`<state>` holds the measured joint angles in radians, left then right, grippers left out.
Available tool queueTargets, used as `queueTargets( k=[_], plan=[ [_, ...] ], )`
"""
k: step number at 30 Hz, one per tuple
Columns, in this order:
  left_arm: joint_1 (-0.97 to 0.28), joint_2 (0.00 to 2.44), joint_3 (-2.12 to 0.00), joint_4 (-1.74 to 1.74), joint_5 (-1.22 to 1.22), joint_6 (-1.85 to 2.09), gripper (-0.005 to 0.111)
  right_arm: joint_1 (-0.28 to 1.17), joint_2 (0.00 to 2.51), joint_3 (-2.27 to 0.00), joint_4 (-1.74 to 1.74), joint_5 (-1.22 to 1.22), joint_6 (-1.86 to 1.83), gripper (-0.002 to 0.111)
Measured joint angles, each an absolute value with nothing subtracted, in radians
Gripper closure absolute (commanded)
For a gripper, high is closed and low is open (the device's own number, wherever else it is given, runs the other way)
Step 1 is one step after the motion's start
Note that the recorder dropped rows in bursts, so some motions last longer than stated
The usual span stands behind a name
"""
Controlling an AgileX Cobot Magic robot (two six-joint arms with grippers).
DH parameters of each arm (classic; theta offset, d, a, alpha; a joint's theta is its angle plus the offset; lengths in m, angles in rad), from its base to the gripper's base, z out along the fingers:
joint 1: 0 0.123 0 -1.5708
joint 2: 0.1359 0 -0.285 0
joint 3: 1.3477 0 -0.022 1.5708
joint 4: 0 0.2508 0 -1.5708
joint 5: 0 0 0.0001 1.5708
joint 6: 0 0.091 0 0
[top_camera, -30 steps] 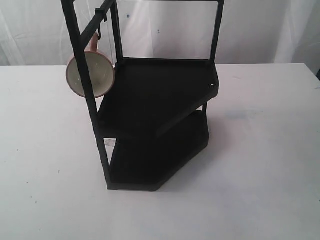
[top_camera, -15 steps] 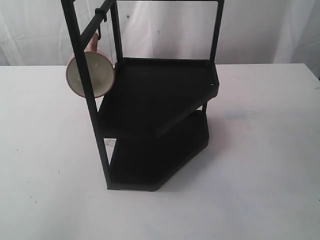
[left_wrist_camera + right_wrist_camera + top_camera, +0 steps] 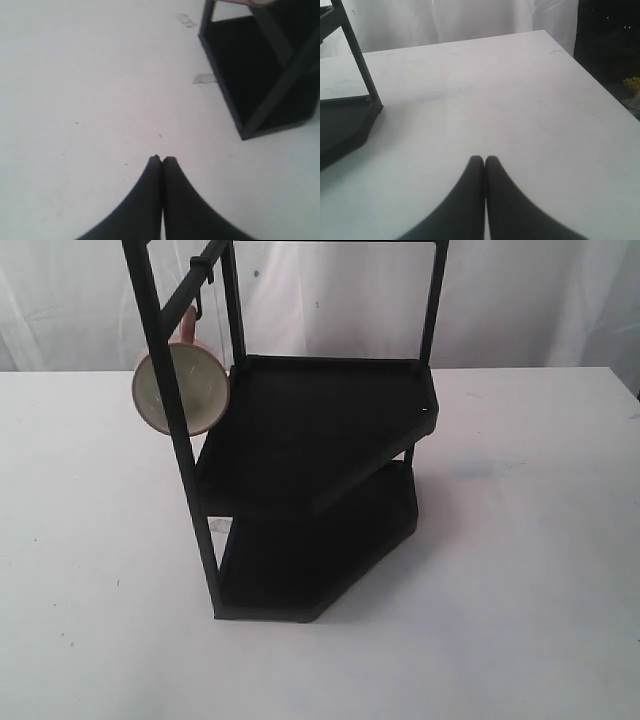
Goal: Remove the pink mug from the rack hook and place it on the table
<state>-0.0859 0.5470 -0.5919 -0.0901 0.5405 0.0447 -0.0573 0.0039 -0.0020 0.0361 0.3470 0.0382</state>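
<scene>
The pink mug (image 3: 205,388) hangs by its handle from the rack hook (image 3: 199,310) on the top bar of the black rack (image 3: 320,430), its cream inside facing the exterior camera; a rack post crosses in front of it. Neither gripper shows in the exterior view. In the left wrist view my left gripper (image 3: 162,159) is shut and empty above the white table (image 3: 90,90), well short of the rack's base (image 3: 260,75). My right gripper (image 3: 484,158) is shut and empty over the table (image 3: 510,100), off to the rack's other side.
The two-shelf rack stands mid-table, its shelves bare. The table's far right corner and edge (image 3: 580,65) show in the right wrist view, with a dark gap beyond. A white curtain (image 3: 520,300) hangs behind the table.
</scene>
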Motion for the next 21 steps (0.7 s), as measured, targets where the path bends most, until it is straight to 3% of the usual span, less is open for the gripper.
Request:
queueTargets(
  k=[6,12,21],
  plan=[
    [-0.111,0.644,-0.803,-0.395,0.698,0.313,0.107,-0.057,0.004,-0.002,0.036,0.347,0.038,0.108],
    [-0.117,0.747,-0.869,-0.702,0.642,0.619,0.103,-0.057,0.004,-0.002,0.036,0.347,0.038,0.108],
    [-0.125,0.946,-0.869,-0.745,0.427,0.749,0.055,-0.057,0.004,-0.002,0.036,0.347,0.038,0.108]
  ],
)
